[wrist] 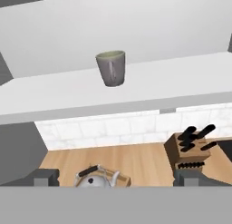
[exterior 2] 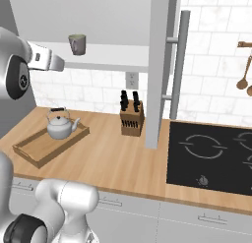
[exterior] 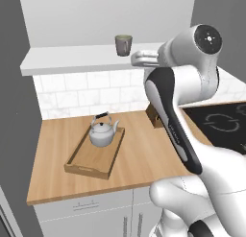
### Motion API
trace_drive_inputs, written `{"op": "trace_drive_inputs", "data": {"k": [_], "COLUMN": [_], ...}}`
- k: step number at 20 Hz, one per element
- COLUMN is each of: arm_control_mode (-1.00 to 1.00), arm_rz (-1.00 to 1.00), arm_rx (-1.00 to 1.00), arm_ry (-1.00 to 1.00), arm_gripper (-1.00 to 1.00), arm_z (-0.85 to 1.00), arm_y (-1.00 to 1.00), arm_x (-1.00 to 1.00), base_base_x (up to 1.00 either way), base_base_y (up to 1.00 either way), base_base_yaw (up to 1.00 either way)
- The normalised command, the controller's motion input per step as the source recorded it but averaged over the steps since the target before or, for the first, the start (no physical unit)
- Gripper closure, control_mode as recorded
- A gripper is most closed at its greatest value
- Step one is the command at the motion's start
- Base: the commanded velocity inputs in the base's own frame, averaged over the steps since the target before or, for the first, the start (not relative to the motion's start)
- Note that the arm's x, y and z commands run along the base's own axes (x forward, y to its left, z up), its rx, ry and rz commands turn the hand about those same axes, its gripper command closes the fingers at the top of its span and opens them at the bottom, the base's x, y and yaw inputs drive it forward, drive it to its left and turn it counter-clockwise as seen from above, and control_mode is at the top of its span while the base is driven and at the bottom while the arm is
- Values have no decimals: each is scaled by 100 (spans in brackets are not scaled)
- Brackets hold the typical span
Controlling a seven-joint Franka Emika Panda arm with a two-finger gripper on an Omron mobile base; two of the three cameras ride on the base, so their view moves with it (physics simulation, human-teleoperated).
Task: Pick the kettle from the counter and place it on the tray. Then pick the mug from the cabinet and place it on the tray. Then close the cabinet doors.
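The grey-green mug (exterior: 123,44) (exterior 2: 77,44) (wrist: 111,68) stands upright on the white shelf floor of the open cabinet (exterior: 77,58). My gripper (wrist: 118,177) is open, its fingertips (wrist: 45,177) set wide apart, nothing between them. It hovers in front of the shelf edge, slightly below the mug and apart from it (exterior: 138,58) (exterior 2: 60,64). The silver kettle (exterior: 102,133) (exterior 2: 60,126) sits upright at the far end of the light-wood tray (exterior: 91,164) (exterior 2: 34,148) on the wooden counter (exterior: 144,159). One cabinet door (exterior 2: 160,65) stands open, edge-on, with its bar handle (exterior 2: 179,65).
A wooden knife block (exterior 2: 132,116) (wrist: 188,150) stands against the tiled wall right of the tray. A black cooktop (exterior 2: 211,153) lies further right. Wooden utensils (exterior 2: 243,65) hang on the wall. A dark grey wall (exterior: 14,125) bounds the counter's left end.
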Motion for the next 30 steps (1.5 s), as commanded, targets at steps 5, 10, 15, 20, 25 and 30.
{"op": "trace_drive_inputs", "data": {"k": [5,10,15,20,25,30], "arm_control_mode": [-100,-100,-100,-100,-100,-100], "arm_rz": [0,0,0,0,0,0], "arm_rx": [0,0,0,0,0,0], "arm_ry": [3,9,1,0,0,1], "arm_gripper": [-100,-100,-100,-100,-100,-100], "arm_z": [3,0,0,0,0,0], "arm_y": [-1,-1,-2,0,0,0], "arm_x": [26,38,42,36,32,34], "base_base_x": [0,0,0,0,0,0], "base_base_y": [0,0,0,0,0,0], "base_base_yaw": [0,0,0,0,0,0]}}
